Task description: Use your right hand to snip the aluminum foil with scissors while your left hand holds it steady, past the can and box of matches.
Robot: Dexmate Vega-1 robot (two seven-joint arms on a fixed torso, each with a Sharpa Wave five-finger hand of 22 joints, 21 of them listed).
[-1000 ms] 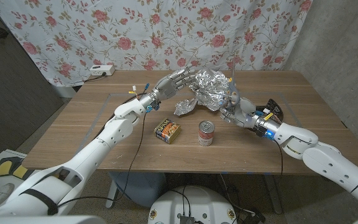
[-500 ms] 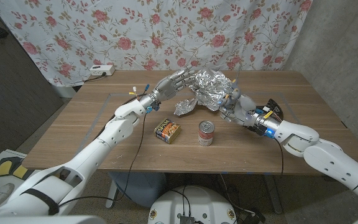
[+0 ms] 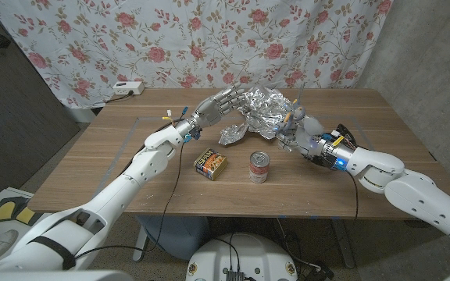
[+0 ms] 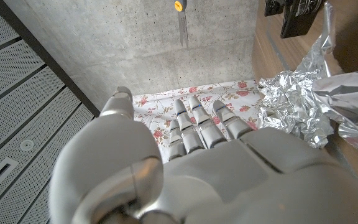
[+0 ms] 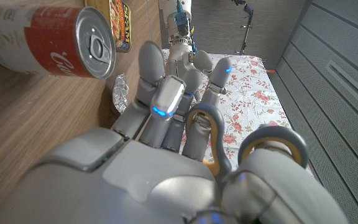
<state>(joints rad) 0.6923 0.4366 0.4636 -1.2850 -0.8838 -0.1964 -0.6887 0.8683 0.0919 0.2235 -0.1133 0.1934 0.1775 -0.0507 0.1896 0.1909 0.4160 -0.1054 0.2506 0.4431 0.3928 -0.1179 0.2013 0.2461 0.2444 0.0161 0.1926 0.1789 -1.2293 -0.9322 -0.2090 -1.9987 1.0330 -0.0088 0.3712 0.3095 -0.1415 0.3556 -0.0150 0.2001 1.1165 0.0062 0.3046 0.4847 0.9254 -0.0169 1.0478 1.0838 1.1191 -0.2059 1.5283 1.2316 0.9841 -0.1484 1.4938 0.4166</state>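
Note:
Crumpled aluminum foil [image 3: 261,109] lies at the table's far middle, with a smaller lobe [image 3: 233,135] toward me. My left hand [image 3: 216,102] reaches to the foil's left edge with straight, spread fingers; they hold nothing. In the left wrist view the foil [image 4: 303,102] sits just beside my fingers [image 4: 204,121]. My right hand [image 3: 296,131] is at the foil's right edge and grips scissors [image 5: 271,144] with grey, orange-lined loops; their blades [image 3: 297,95] point up by the foil. The red soup can [image 3: 259,167] and Spam can [image 3: 210,164] stand nearer me.
A black object [image 3: 345,134] lies beside my right wrist. A white power strip [image 3: 127,88] sits at the back left edge. A floral curtain hangs behind the table. Bare wood spans the left side and the front.
My right hand has stayed about where it was with the scissors, at the foil's right edge. The left hand and the foil have stayed put.

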